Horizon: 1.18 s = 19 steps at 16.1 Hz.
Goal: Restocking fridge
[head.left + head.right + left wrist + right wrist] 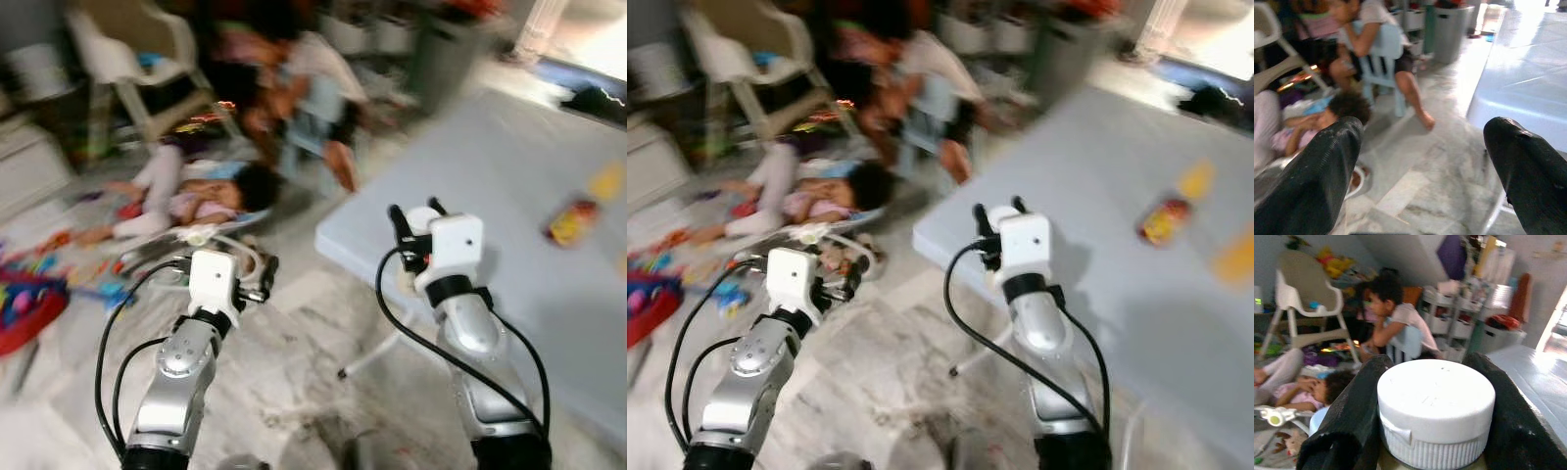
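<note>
1. Right gripper point(1435, 431): its two black fingers are closed against either side of one container with a white ribbed cap point(1436, 406). Only the cap and a sliver below it are visible, so the container's contents cannot be told. In the head views the gripper is raised over the near corner of the table point(490, 166).
2. Left gripper point(1422, 166): fingers spread wide, nothing between them. It is held out over the marble floor point(294, 362), left of the table.
3. Table: one, pale grey-blue. On its far right part lie one red-and-yellow packet point(571, 221) and one blurred yellow item point(606, 180); what they are cannot be told.
4. People: two. One sits on a light blue chair point(1385, 44); one lies in a baby seat on the floor beside it.
5. One white high chair point(1305, 298) stands at the back left.
6. Scattered colourful toys point(39, 284) lie on the floor at far left; count not determinable owing to blur.
</note>
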### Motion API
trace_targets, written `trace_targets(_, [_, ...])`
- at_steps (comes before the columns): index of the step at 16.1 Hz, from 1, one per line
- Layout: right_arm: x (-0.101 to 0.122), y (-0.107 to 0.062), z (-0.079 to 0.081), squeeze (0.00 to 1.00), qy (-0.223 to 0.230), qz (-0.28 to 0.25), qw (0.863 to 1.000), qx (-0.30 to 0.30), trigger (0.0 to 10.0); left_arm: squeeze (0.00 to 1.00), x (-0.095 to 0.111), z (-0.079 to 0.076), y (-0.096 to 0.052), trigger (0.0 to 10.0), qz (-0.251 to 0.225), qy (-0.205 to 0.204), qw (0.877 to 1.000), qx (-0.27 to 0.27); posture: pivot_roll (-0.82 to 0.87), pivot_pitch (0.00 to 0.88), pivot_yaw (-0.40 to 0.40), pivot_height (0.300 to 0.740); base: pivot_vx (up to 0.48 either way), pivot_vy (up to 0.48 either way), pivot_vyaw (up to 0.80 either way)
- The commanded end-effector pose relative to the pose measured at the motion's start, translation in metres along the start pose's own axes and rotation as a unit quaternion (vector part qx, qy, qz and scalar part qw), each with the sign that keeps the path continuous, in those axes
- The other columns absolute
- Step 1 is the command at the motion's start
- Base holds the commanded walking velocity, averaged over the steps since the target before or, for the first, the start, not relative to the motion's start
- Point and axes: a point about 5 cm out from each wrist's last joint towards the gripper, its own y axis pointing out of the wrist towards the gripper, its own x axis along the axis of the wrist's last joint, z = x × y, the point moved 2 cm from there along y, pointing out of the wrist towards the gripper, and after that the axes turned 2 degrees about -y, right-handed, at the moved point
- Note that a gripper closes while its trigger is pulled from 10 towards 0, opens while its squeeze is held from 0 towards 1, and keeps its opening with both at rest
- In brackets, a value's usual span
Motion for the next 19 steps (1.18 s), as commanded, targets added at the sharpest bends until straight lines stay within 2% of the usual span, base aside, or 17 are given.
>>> trace_targets(1, [0.006, 0.002, -0.007, 0.0, -0.005, -0.011, 1.0, -0.009, 10.0, 0.0, 0.004, -0.006, 0.003, 10.0, -0.01, 0.005, 1.0, -0.01, -0.03, 0.001, -0.001, 0.74, 0.0, 0.0, -0.8])
trace_targets(9, [0.0, -0.001, -0.007, 0.0, -0.012, 0.001, 1.0, 0.001, 10.0, 0.0, 0.006, -0.009, 0.005, 10.0, -0.022, -0.003, 1.0, -0.021, -0.04, 0.0, -0.001, 0.74, 0.0, 0.0, -0.8])
trace_targets(13, [-0.005, -0.001, -0.005, 0.0, -0.012, 0.01, 1.0, 0.011, 10.0, 0.0, 0.011, -0.011, 0.004, 10.0, -0.036, -0.012, 0.999, -0.029, -0.03, 0.0, -0.007, 0.74, 0.0, -0.061, -0.14])
trace_targets(15, [-0.008, -0.003, -0.005, 0.0, -0.015, 0.015, 1.0, 0.013, 10.0, 0.0, 0.01, -0.012, 0.003, 10.0, -0.035, -0.013, 0.999, -0.03, -0.04, 0.0, -0.008, 0.74, 0.0, 0.0, -0.7])
trace_targets(19, [-0.011, -0.006, -0.007, 0.0, -0.017, 0.022, 1.0, 0.012, 10.0, 0.0, 0.009, -0.014, 0.002, 10.0, -0.035, -0.015, 0.999, -0.036, -0.04, 0.004, -0.008, 0.74, 0.0, -0.33, -0.62])
